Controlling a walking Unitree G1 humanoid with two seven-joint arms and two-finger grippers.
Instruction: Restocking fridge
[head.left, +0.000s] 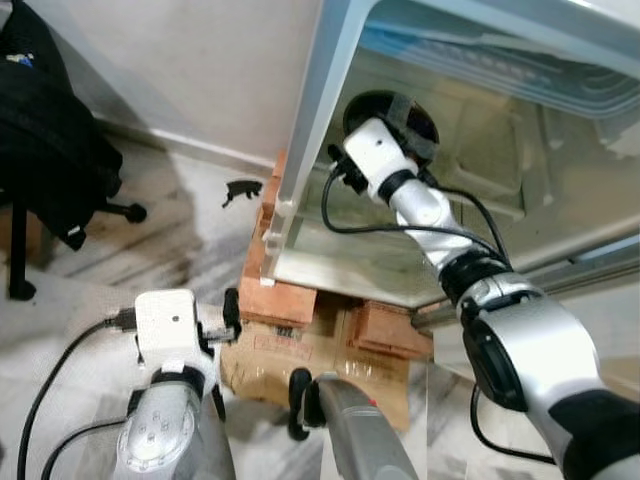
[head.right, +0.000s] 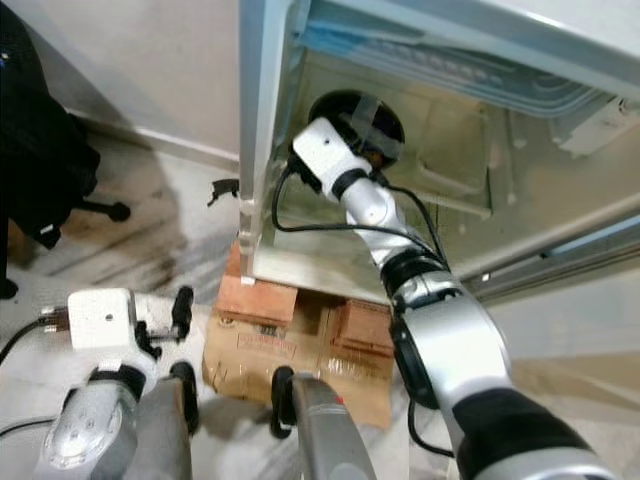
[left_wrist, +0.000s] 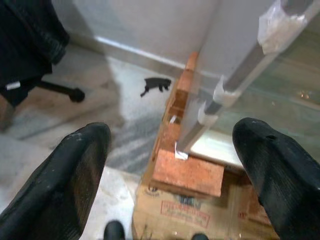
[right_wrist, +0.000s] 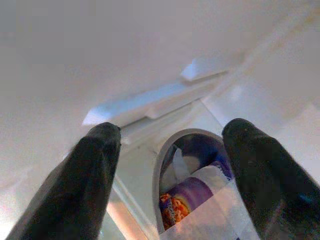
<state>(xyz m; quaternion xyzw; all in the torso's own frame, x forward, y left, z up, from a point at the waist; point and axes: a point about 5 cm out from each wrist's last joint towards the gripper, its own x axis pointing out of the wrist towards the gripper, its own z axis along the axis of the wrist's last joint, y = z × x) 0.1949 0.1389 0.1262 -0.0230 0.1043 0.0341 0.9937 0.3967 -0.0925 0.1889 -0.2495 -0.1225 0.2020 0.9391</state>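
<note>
the right gripper (right_wrist: 170, 165) was inside the fridge (head.left: 330, 130), fingers spread either side of a purple packet (right_wrist: 192, 200), not clamped. judged mid-task: the item was at its spot, release likely. the left gripper (left_wrist: 172, 170) hung spread and empty. bricks (head.left: 285, 295), cardboard (head.left: 300, 365) and a chair (head.left: 50, 150) stood nearby.

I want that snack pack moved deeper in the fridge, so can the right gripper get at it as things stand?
Probably yes. The right gripper is already inside the fridge with its fingers open, and the purple snack pack lies straight ahead between them with nothing seen in between.
</note>
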